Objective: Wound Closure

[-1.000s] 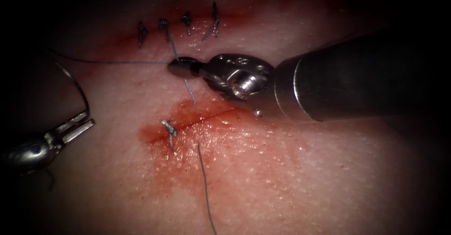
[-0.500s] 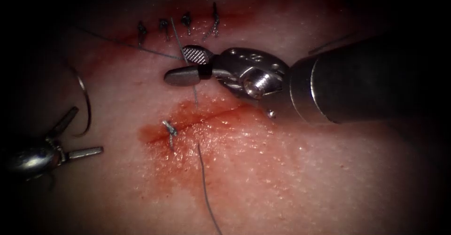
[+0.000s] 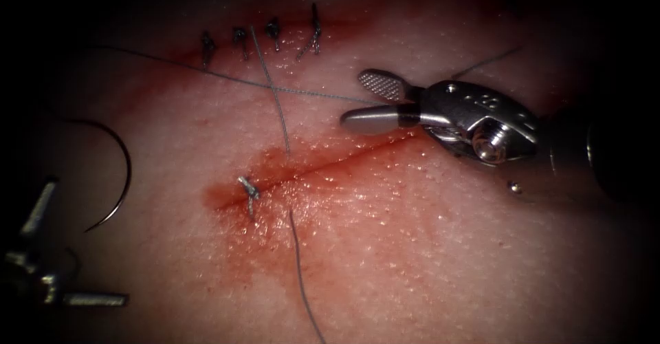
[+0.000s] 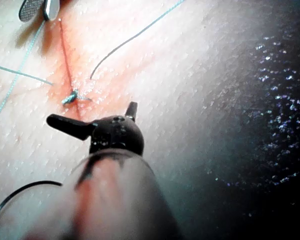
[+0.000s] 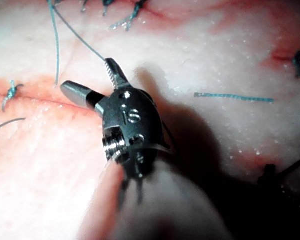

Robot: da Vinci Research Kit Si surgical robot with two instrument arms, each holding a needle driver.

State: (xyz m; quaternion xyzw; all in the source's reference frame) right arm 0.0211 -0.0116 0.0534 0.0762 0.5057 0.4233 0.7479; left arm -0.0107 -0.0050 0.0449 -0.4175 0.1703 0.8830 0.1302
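The cut (image 3: 323, 166) runs slantwise across the tissue (image 3: 440, 248) with one knotted stitch (image 3: 247, 189) near its left end. The curved needle (image 3: 128, 168) lies loose on the tissue to the left of the cut, held by neither tool. My left tool (image 3: 88, 241) is below it, jaws open and holding nothing; its spread jaws (image 4: 92, 111) also appear in the left wrist view, near the knot (image 4: 72, 96). My right tool (image 3: 354, 98) hovers above the cut's right part, jaws open (image 5: 86, 73). Thread (image 3: 275, 100) crosses the tissue and a strand passes by the right jaws, ungripped.
A row of several finished stitches (image 3: 273, 33) sits on another closed cut farther back. A loose thread tail (image 3: 300, 282) trails from the cut toward the front edge. Red fluid (image 3: 275, 248) stains the tissue around the cut.
Both tools opened. The right let go of the thread and drew back to the right. The left released the needle and dropped down-left; the needle now lies on the tissue.
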